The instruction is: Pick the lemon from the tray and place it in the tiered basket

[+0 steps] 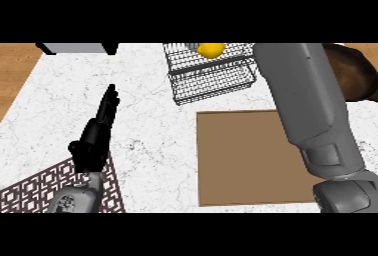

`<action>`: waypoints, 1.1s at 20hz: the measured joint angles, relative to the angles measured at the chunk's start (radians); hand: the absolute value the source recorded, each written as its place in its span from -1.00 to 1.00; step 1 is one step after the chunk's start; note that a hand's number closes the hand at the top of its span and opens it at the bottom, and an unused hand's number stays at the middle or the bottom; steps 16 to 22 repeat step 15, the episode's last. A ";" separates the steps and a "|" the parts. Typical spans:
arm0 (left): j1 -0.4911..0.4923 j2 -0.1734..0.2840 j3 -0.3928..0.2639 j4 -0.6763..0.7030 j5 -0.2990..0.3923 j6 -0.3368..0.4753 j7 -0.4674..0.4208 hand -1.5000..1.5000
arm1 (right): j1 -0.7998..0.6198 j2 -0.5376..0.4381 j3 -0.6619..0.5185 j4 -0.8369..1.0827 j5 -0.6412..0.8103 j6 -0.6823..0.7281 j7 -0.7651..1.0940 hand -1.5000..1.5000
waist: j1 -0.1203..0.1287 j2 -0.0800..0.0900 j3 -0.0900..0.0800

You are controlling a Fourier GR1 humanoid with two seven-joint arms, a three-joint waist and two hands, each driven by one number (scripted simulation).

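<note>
The yellow lemon (pixel 211 49) sits in the upper tier of the black wire tiered basket (pixel 214 80), at the picture's top edge. Below the basket lies the flat brown tray (pixel 244 160), with nothing on its visible part. My right forearm (pixel 306 105) runs from the lower right up over the tray's right side and past the basket's right. Its hand is cut off at the top, so I cannot see whether it touches the lemon. My left hand (pixel 96 135) rests open at the left with its fingers straight, pointing away, far from the basket.
A patterned mat (pixel 37 192) lies at the lower left, under my left wrist. A grey box (pixel 74 48) stands at the top left. A dark brown rounded object (pixel 358 72) sits at the right edge. The white counter ends at wood (pixel 15 70) on the left.
</note>
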 measured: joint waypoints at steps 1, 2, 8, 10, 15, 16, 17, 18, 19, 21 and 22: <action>-0.002 0.000 0.003 0.007 -0.001 0.002 -0.005 0.00 | 0.015 -0.005 -0.009 -0.023 0.000 -0.018 0.014 -1.00 | -0.004 -0.001 0.000; 0.006 0.005 0.008 0.001 0.005 -0.004 -0.006 0.00 | 0.029 -0.019 -0.022 -0.051 -0.009 -0.017 0.029 -1.00 | -0.007 -0.002 0.000; 0.020 0.014 0.029 0.004 0.015 -0.008 -0.013 0.00 | 0.182 -0.095 -0.120 -0.270 -0.118 0.016 0.058 -1.00 | -0.033 -0.009 0.001; 0.029 0.009 0.025 -0.005 0.009 -0.001 -0.010 0.00 | 0.264 -0.131 -0.166 -0.351 -0.179 0.050 0.034 -1.00 | -0.040 -0.011 0.001; 0.036 0.007 0.022 -0.017 -0.001 0.006 0.004 0.00 | 0.490 -0.202 -0.257 -0.596 -0.334 0.184 0.002 -1.00 | -0.049 -0.012 0.001; 0.036 0.007 0.022 -0.017 -0.001 0.006 0.004 0.00 | 0.490 -0.202 -0.257 -0.596 -0.334 0.184 0.002 -1.00 | -0.049 -0.012 0.001; 0.036 0.007 0.022 -0.017 -0.001 0.006 0.004 0.00 | 0.490 -0.202 -0.257 -0.596 -0.334 0.184 0.002 -1.00 | -0.049 -0.012 0.001; 0.036 0.007 0.022 -0.017 -0.001 0.006 0.004 0.00 | 0.490 -0.202 -0.257 -0.596 -0.334 0.184 0.002 -1.00 | -0.049 -0.012 0.001; 0.036 0.007 0.022 -0.017 -0.001 0.006 0.004 0.00 | 0.490 -0.202 -0.257 -0.596 -0.334 0.184 0.002 -1.00 | -0.049 -0.012 0.001; 0.036 0.007 0.022 -0.017 -0.001 0.006 0.004 0.00 | 0.490 -0.202 -0.257 -0.596 -0.334 0.184 0.002 -1.00 | -0.049 -0.012 0.001; 0.036 0.007 0.022 -0.017 -0.001 0.006 0.004 0.00 | 0.490 -0.202 -0.257 -0.596 -0.334 0.184 0.002 -1.00 | -0.049 -0.012 0.001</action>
